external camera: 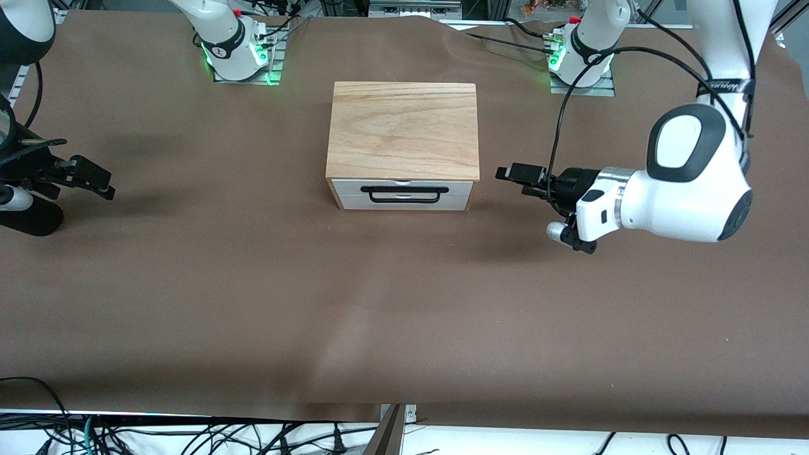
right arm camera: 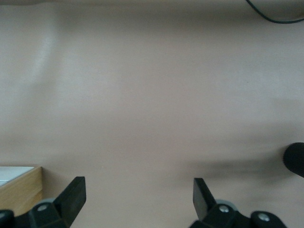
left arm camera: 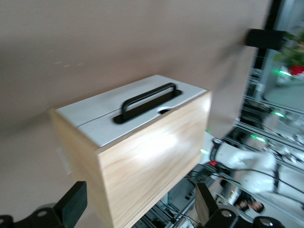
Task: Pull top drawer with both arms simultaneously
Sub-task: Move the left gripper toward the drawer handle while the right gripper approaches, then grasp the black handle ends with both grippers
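We judge the job barely begun: the top drawer (external camera: 402, 187) sits flush in the wooden box (external camera: 402, 129) near the middle of the counter (external camera: 253, 303), its black handle (external camera: 404, 194) facing the front camera and untouched.

Our left claw (external camera: 513, 176) hangs over the counter just beside the box, at the left arm's end of it. In the left wrist view its fingers (left arm camera: 73, 205) are spread wide with nothing between them.

Our right claw (external camera: 88, 180) is over the counter well apart from the box, toward the right arm's end. Its fingers (right arm camera: 72, 197) are likewise spread and empty.

Everything is left to do: both claws must reach the handle, close on it, and draw the drawer out together.
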`<act>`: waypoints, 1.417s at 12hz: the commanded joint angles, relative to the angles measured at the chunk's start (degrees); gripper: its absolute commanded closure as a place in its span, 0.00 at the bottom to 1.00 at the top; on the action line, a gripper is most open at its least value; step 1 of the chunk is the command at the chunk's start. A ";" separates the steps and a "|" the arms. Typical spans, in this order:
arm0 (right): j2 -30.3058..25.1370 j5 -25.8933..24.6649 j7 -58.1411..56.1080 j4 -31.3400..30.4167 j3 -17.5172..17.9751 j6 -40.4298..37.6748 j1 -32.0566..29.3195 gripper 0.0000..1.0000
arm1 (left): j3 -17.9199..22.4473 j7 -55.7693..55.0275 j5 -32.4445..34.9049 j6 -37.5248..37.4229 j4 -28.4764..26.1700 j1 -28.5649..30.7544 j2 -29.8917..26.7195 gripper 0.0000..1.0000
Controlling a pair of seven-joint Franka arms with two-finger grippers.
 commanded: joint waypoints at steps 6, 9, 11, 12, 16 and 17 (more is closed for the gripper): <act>6.87 3.73 0.42 1.40 0.73 -0.08 4.96 0.00 | 0.18 16.95 -10.87 2.15 -1.05 0.39 5.74 0.00; 10.20 16.09 -0.01 1.31 0.73 -0.52 6.38 0.00 | 0.18 22.57 -19.86 5.56 -8.93 0.39 6.28 0.00; 13.54 28.36 -3.15 1.14 0.56 -0.26 6.03 0.00 | 0.09 30.47 -25.00 10.82 -14.65 -0.40 6.11 0.00; 15.99 34.87 -5.62 1.05 0.56 0.09 5.77 0.00 | -0.43 33.47 -25.97 12.33 -16.68 -0.40 6.19 0.00; 22.24 46.27 -9.76 0.78 0.73 3.33 6.20 0.00 | -2.81 36.49 -36.00 15.84 -21.45 -1.88 7.50 0.16; 23.21 48.71 -11.86 0.78 0.73 3.96 6.64 0.00 | -2.81 36.57 -35.92 16.03 -21.19 -3.11 8.64 0.28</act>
